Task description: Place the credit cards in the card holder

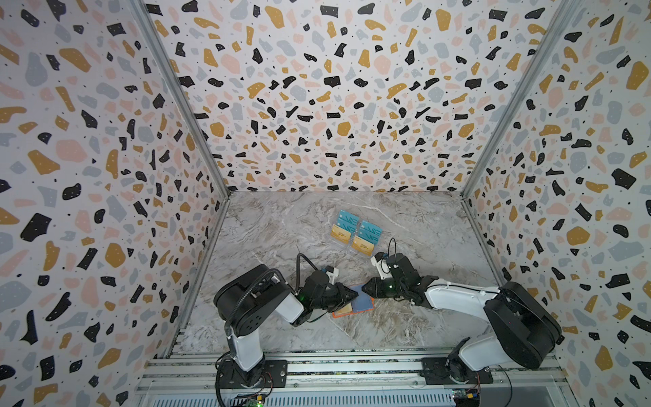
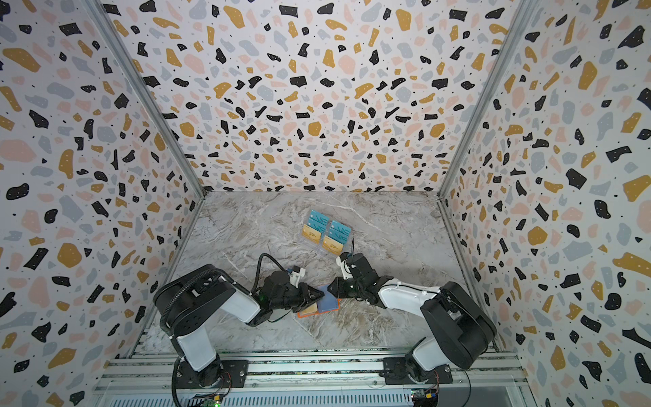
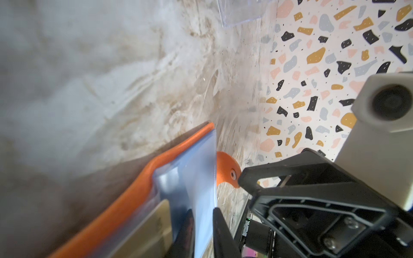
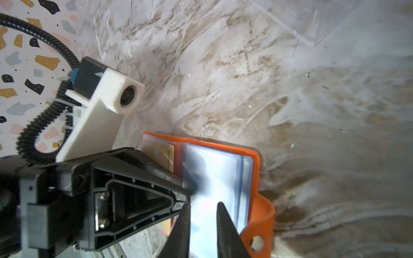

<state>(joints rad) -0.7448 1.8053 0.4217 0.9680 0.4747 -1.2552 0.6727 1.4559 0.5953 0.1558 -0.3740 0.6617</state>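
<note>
The orange card holder [image 1: 336, 314] [image 4: 257, 167] lies open on the marble near the front, between both arms. One tan-gold credit card [image 4: 165, 154] [image 3: 154, 223] sits in a sleeve on its left half. My left gripper [image 3: 203, 211] [image 1: 355, 293] is rolled on its side and shut on a lifted clear sleeve page [image 3: 196, 169]. My right gripper [image 4: 203, 204] [image 1: 363, 286] hovers at the holder's far edge beside the snap tab [image 4: 257, 241], jaws slightly apart, pinching nothing I can see. Two more credit cards [image 1: 341, 234] [image 1: 363, 246] stand in the rack behind.
Teal VIP cards [image 1: 347, 219] [image 2: 341, 229] share the clear rack, whose corner [image 3: 241, 13] shows in the left wrist view. Patterned walls enclose the marble table [image 1: 267, 225] on three sides. An aluminium rail [image 1: 352, 366] runs along the front.
</note>
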